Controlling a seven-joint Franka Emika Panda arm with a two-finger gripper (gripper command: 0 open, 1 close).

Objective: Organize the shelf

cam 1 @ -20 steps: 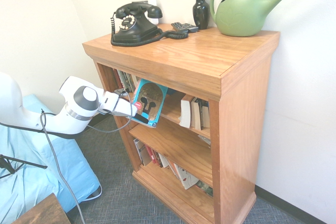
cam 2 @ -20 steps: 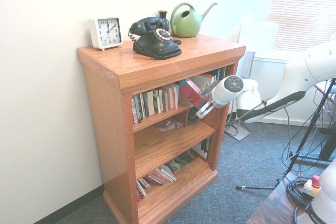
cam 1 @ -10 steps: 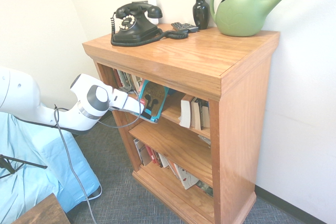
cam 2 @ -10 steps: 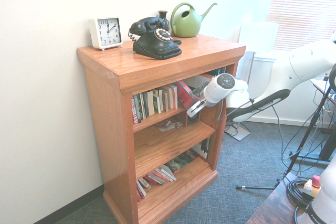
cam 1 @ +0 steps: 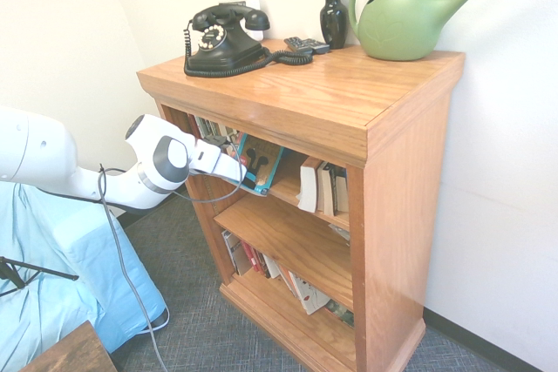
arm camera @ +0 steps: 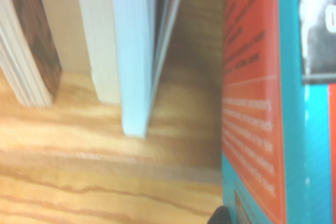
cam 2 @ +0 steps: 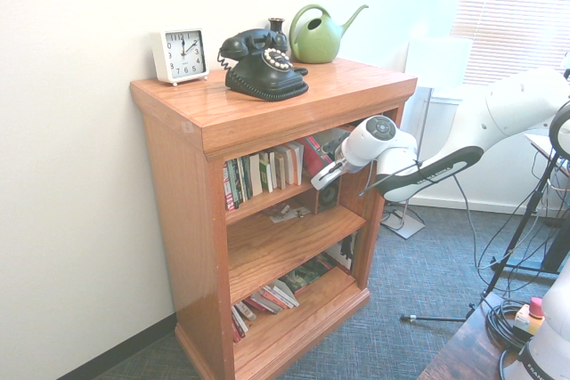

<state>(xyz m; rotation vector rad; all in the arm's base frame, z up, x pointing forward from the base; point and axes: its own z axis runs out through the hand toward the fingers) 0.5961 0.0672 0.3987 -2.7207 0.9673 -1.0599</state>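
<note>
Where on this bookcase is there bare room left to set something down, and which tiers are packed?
Free: the front of the bookcase top, ahead of the phone and watering can; most of the middle tier, bare but for a small item at its back. Crowded: the top tier, where the tool holds a teal book between book rows; the bottom tier has leaning books.

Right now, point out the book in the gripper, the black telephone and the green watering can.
book [cam 1: 261, 165], first exterior view, on its teal cover.
black telephone [cam 1: 222, 39], first exterior view, on its body.
green watering can [cam 1: 397, 23], first exterior view, on its round belly.
</note>
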